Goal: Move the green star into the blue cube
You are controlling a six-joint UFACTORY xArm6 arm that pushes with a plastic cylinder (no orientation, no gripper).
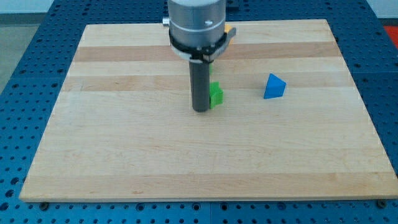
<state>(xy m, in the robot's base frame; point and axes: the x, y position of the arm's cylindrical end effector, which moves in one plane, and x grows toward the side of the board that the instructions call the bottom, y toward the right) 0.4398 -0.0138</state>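
Note:
The green star [216,94] lies near the middle of the wooden board [124,143], partly hidden behind my rod. My tip [201,110] rests on the board at the star's left side, touching or almost touching it. The blue block [273,86] stands to the view's right of the star, about ninety pixels away, with bare board between them. It looks like a cube seen corner-on.
A small orange piece [229,29] shows at the view's top, mostly hidden behind the arm's grey housing [196,25]. The board sits on a blue perforated table [25,50].

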